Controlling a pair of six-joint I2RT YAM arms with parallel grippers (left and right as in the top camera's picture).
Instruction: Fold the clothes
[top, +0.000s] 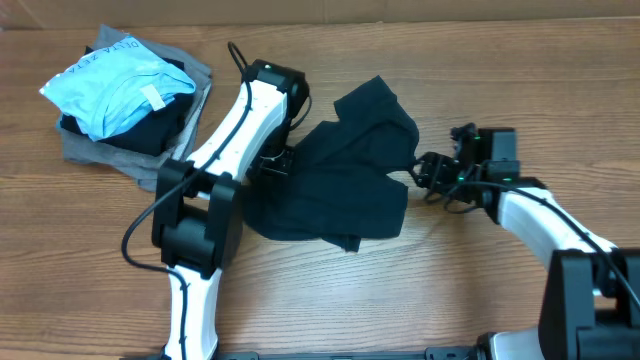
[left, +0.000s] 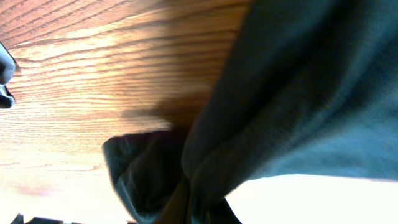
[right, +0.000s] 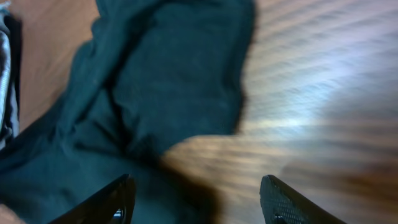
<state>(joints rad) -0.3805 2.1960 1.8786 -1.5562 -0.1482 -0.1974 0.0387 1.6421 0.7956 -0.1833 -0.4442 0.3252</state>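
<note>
The clothes, a black T-shirt (top: 340, 170), lie crumpled in the middle of the wooden table. My left gripper (top: 278, 160) is at the shirt's left edge. In the left wrist view the dark fabric (left: 298, 93) gathers into a pinched bunch at the bottom centre where the jaws sit; the fingers themselves are hidden, shut on that bunch. My right gripper (top: 425, 172) is at the shirt's right edge. In the right wrist view it (right: 198, 180) stands open, the left finger over the cloth (right: 161, 81) and the right finger over bare wood. No logo shows.
A pile of other garments lies at the back left: a light blue one (top: 120, 85) on top, dark cloth under it, and a grey one (top: 95, 150) at the bottom. Bare wood (top: 420, 270) lies in front of the shirt.
</note>
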